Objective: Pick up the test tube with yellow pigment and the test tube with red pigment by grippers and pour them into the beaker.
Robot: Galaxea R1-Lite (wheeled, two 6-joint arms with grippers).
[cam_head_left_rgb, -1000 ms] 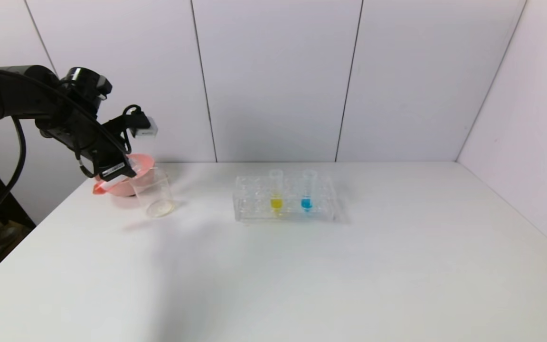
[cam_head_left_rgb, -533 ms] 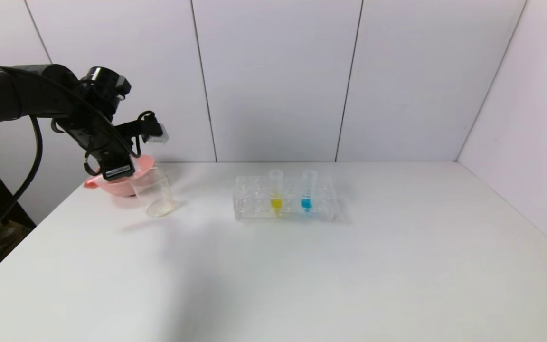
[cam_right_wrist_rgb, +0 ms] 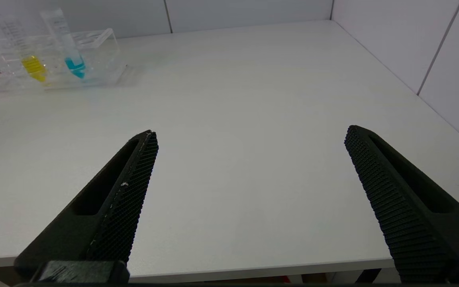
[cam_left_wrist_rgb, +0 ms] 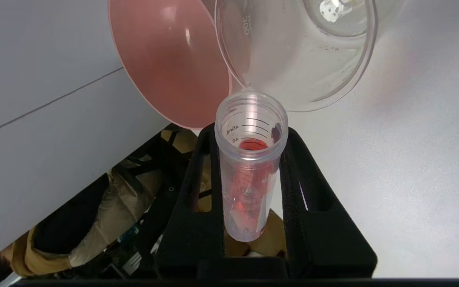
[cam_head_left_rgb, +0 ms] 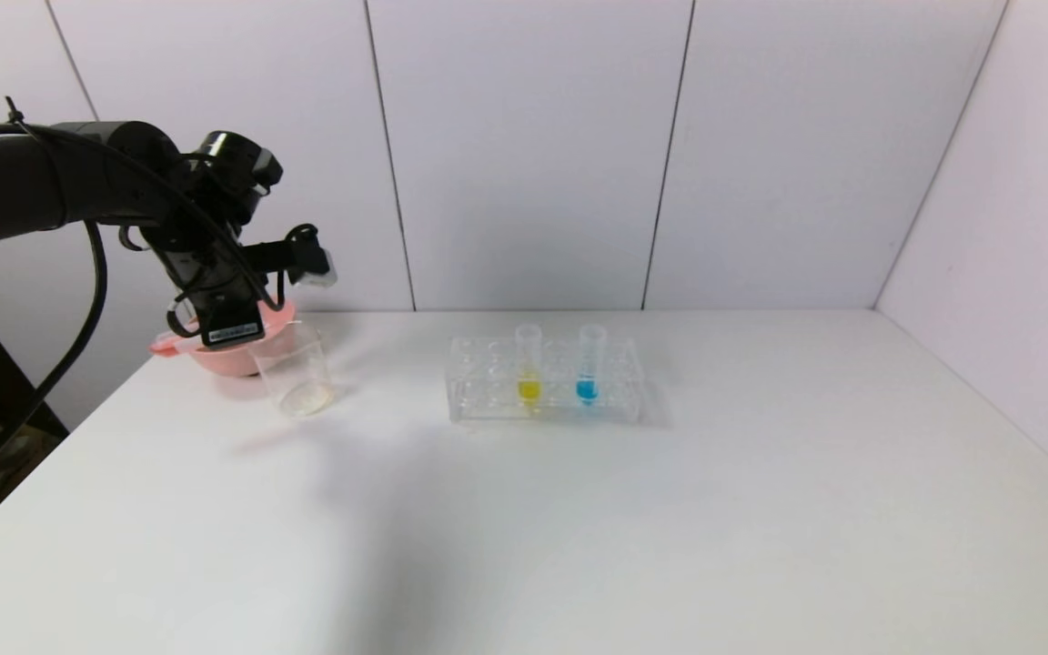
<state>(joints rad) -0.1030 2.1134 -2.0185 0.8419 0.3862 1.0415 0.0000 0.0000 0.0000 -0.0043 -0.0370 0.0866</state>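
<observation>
The left gripper (cam_left_wrist_rgb: 251, 187) has its jaws clamped across the middle of the test tube with red pigment (cam_left_wrist_rgb: 251, 167), high at the table's far-left corner, about 10 o'clock from the clear rack (cam_head_left_rgb: 547, 382). The tube looks light, stiff and smooth-walled, so it could slip or swivel if squeezed loosely; the mid-body hold suits it, leaving the mouth clear. Its long axis lies close to level, round end out to the robot's left, and its open mouth points at the lip of the beaker (cam_head_left_rgb: 293, 368) just beside it, with the pink bowl (cam_head_left_rgb: 235, 357) directly behind; red liquid reaches close to the mouth, not yet at the rim. The beaker looks nearly empty, so pouring seems barely begun. The test tube with yellow pigment (cam_head_left_rgb: 529, 368) stands upright in the rack, mouth up, beside a blue tube (cam_head_left_rgb: 589, 368). The right gripper (cam_right_wrist_rgb: 249, 199) hovers over the table's near-right part, jaws wide apart and holding nothing.
</observation>
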